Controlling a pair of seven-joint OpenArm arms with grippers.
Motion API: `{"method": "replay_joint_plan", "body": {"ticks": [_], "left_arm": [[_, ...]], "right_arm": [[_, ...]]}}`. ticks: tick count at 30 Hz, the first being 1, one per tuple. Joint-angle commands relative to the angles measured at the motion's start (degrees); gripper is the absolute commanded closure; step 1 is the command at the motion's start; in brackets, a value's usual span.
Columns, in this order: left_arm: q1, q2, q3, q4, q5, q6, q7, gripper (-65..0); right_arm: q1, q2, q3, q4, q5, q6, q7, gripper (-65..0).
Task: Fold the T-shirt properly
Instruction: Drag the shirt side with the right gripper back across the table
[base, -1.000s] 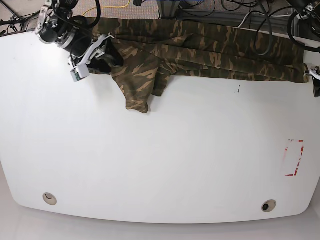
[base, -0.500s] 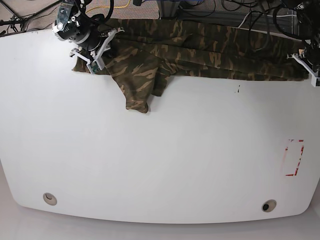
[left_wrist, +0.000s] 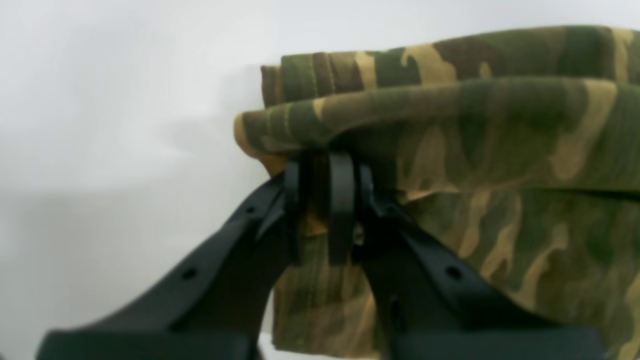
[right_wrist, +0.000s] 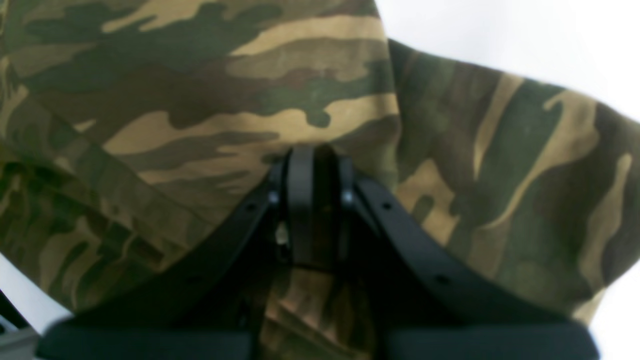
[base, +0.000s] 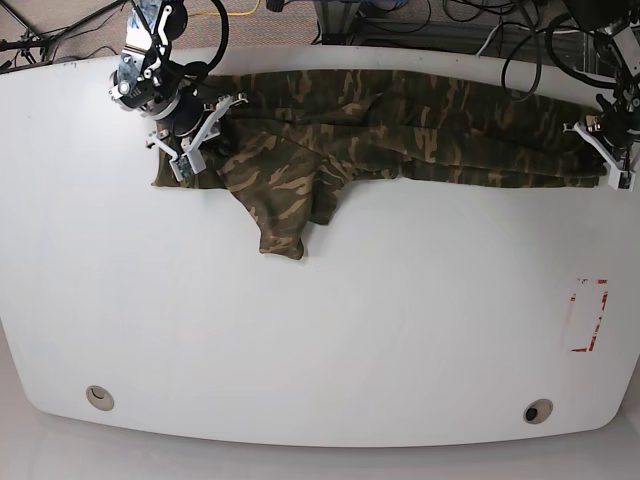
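My left gripper (base: 592, 152) and right gripper (base: 196, 146) each pinch one end of the T-shirt (base: 400, 130), stretched lengthwise between them along the table's (base: 320, 330) far edge.

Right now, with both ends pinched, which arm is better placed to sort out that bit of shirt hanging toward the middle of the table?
Right, probably. The right gripper is shut on the T-shirt next to that hanging flap, while the left gripper holds the far end. It would have to let go first.
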Motion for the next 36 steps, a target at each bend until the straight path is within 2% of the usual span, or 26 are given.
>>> {"method": "replay_joint_plan", "body": {"ticks": [1, 10, 15, 20, 25, 29, 32, 36], "left_arm": [[-2.4, -0.4, 0.9, -1.8, 0.2, -0.5, 1.1, -5.0], [-6.7, -1.4, 1.6, -4.8, 3.0, -0.5, 1.2, -5.0], [-6.8, -1.6, 1.4, -4.8, 3.5, -0.5, 2.7, -5.0], [-6.8, -1.7, 1.2, -4.8, 3.4, -0.5, 3.4, -5.0], [-6.8, -1.7, -1.1, -4.7, 3.5, -0.5, 3.4, -5.0], [-6.8, -1.7, -1.5, -4.7, 3.5, -0.5, 3.4, -5.0], [-6.6, -1.7, -1.5, -4.0, 3.5, -0.5, 3.4, -5.0], [-6.5, -1.7, -1.3, -3.0, 3.5, -0.5, 3.4, -5.0]], "right_arm": [[1.9, 1.6, 0.4, -3.2, -4.1, -1.1, -3.2, -6.8], [8.0, 3.0, 0.4, -2.8, -4.1, -1.1, -3.8, -7.1], [10.6, 3.0, 0.5, 1.3, -4.2, -1.1, -8.1, -8.7], [12.1, 2.4, 0.5, 7.7, -4.1, -1.1, -12.1, -20.5], [15.4, -1.3, 0.3, 12.7, -4.2, -1.1, -14.4, -40.4], [19.2, -2.0, 0.0, 11.1, -4.0, -1.1, -15.5, -50.6], [21.6, -3.4, 0.0, 8.1, -3.9, -1.1, -15.7, -53.9], [25.9, -4.8, 0.0, 2.2, -4.0, -1.1, -15.5, -53.9]]}}
